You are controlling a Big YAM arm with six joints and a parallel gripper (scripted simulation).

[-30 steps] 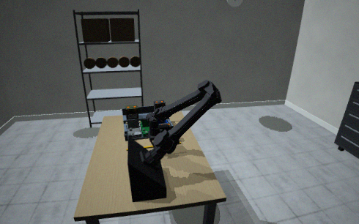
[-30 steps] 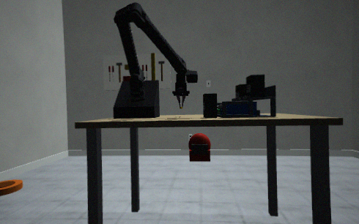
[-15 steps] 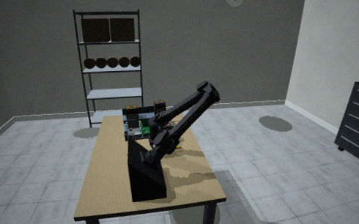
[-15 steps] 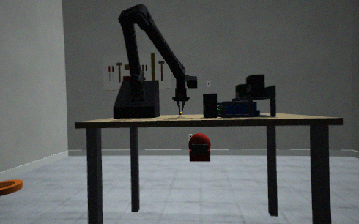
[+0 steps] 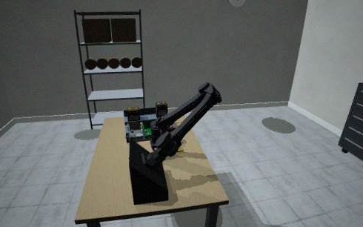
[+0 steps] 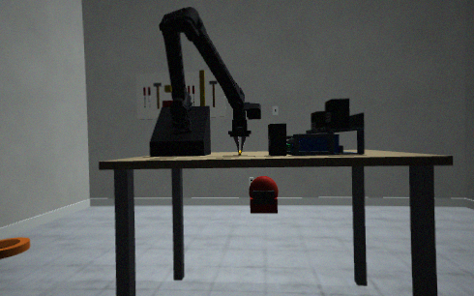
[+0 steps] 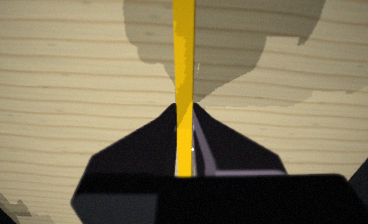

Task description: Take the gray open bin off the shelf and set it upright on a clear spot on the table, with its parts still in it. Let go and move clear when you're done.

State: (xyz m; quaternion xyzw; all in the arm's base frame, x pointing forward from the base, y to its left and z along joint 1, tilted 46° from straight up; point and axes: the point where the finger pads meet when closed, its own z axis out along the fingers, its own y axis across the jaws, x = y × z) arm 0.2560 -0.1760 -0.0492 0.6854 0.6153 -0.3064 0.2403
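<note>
End effector (image 6: 239,145) pinching a thin yellow strip (image 7: 184,85) — pointed straight down, the strip's tip at the worktop (image 6: 399,158). The gray bin is not clearly identifiable; a small dark shelf (image 6: 356,127) stands further along the worktop, beyond a black block (image 6: 277,139).

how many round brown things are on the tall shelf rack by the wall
5, in a row on the second board from the top of the rack: at and. More could sit hidden behind them.
</note>
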